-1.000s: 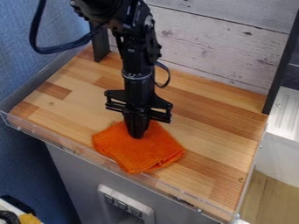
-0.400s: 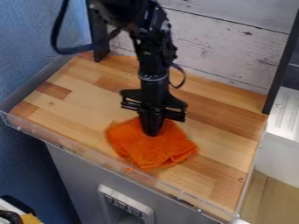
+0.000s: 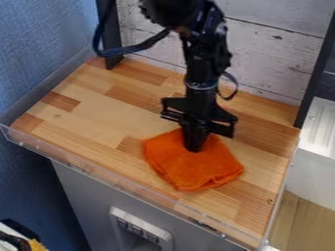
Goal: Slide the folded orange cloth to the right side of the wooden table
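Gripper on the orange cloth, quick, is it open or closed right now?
Gripper: closed, its tips down against the orange cloth; whether it pinches any fabric can't be told.

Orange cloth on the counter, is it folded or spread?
Folded, it seems: the orange cloth shows layered edges at its lower right.

The camera looks down at a slant from above the tabletop's (image 3: 91, 105) near edge, facing the whitewashed boards (image 3: 275, 56) beyond the far edge. It stands close enough for the tabletop to span most of the view, angled so that the near edge slopes down from left to right.
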